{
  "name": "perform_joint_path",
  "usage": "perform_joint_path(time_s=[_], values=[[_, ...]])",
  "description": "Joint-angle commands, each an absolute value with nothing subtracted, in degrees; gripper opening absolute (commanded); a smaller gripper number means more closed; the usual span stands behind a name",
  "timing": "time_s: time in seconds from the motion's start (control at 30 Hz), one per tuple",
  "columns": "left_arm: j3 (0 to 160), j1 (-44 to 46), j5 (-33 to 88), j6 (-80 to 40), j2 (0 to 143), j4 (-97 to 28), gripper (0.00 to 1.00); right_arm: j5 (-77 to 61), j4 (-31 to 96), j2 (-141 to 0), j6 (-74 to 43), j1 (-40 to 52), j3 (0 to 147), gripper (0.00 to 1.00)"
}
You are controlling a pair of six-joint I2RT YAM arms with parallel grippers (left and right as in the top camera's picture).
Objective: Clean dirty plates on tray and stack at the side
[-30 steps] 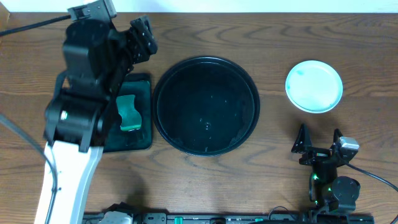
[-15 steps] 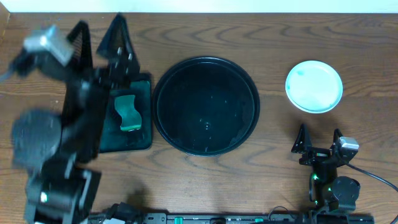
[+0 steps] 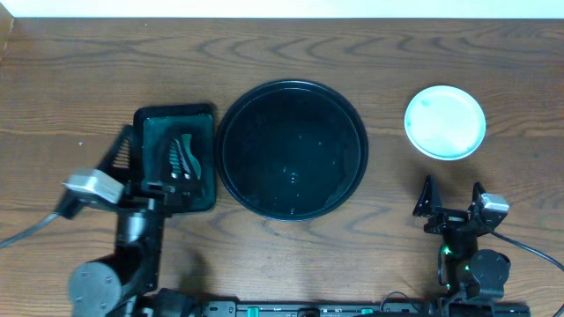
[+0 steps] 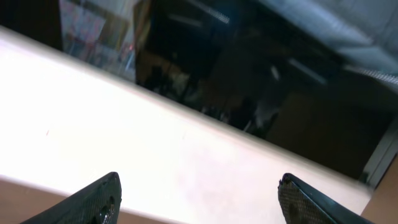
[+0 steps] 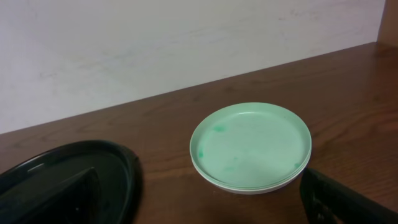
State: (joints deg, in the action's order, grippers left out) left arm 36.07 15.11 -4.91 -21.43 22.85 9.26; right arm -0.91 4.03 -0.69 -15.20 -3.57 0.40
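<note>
Black-fingered right gripper (image 3: 452, 195) at near edge, fingers wide apart; left gripper (image 4: 199, 193) also spread, both holding nothing. Straight ahead of right gripper, on bare tabletop (image 3: 511, 53), a single plate, faint green specks on it. Right gripper clearly nearer; left gripper well apart, across empty tray (image 3: 291, 132). Looks nearly finished.

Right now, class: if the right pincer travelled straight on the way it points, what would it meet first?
Can't be sure. The plate lies ahead of the right pincer, apart from the black tray off to one side. Height is unclear, so it might pass over the plate.
</note>
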Motion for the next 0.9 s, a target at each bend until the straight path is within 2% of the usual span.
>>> perform_joint_path(time_s=[0.0,0.37,0.67,0.87], values=[[29.1,15.1,-5.7,-21.7,18.7,10.0,0.81,-1.4,4.2,-0.3,-14.3,-3.7,0.3,0.99],[13.1,15.1,-7.3,-21.7,10.8,11.3,0.81,-1.3,4.2,-0.3,-14.3,-3.7,0.3,0.99],[4.4,13.1,-9.1,-21.7,4.0,22.1,0.81,-1.4,4.2,-0.3,-14.3,-3.7,0.3,0.99],[1.4,10.0,-9.1,-22.5,1.4,24.8,0.81,-1.4,4.2,-0.3,-14.3,-3.7,0.3,0.99]])
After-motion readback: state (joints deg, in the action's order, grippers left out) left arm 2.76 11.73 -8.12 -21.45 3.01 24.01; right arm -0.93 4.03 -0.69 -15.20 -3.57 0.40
